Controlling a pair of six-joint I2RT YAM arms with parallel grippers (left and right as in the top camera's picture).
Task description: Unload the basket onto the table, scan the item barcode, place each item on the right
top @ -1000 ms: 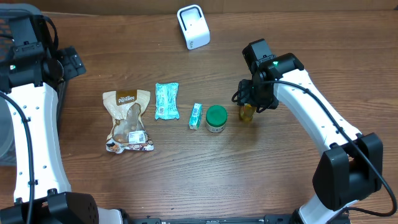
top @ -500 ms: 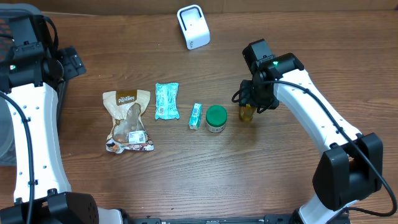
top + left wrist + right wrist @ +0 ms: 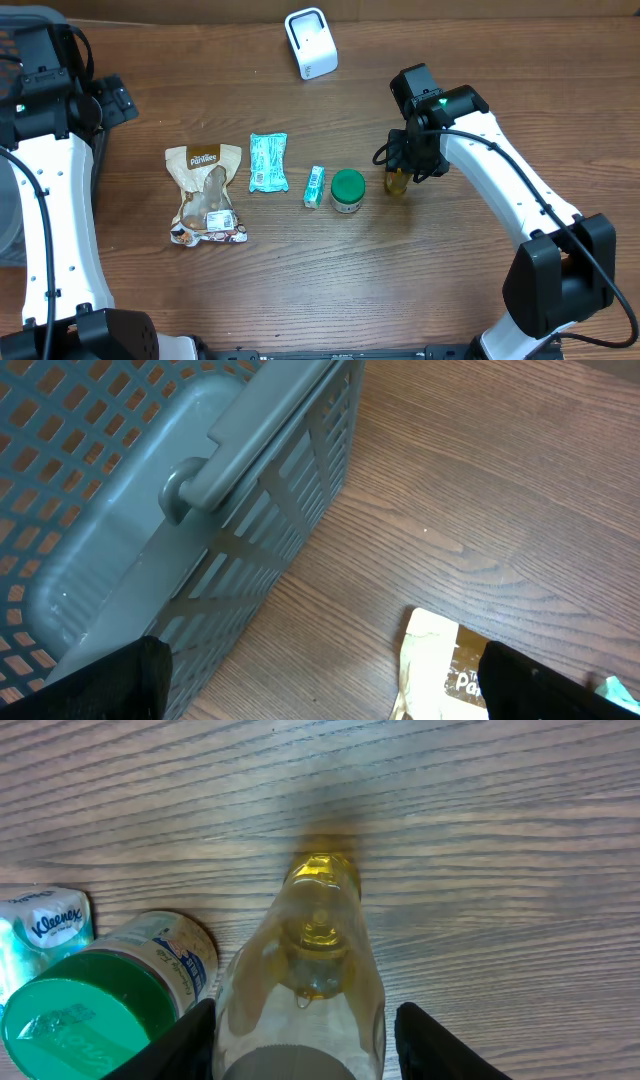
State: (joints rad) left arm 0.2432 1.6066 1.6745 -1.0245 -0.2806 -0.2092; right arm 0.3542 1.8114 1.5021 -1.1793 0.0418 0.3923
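A small clear bottle of yellow liquid (image 3: 397,182) stands upright on the wooden table, at the right end of a row of items. My right gripper (image 3: 406,163) reaches down over it. In the right wrist view the bottle (image 3: 320,960) sits between the two black fingers of the right gripper (image 3: 308,1025): the left finger is against the glass, while a gap shows at the right finger. No barcode shows on it. The white scanner (image 3: 311,42) stands at the back. My left gripper (image 3: 325,690) hangs open and empty at the far left.
Left of the bottle stand a green-lidded jar (image 3: 347,190), a small tissue pack (image 3: 315,186), a teal packet (image 3: 267,162) and a brown snack bag (image 3: 206,194). A grey slatted basket (image 3: 150,490) sits at the table's left edge, under the left arm.
The right gripper's jaws have narrowed around the bottle. Neither arm nor any item has shifted in the overhead view.
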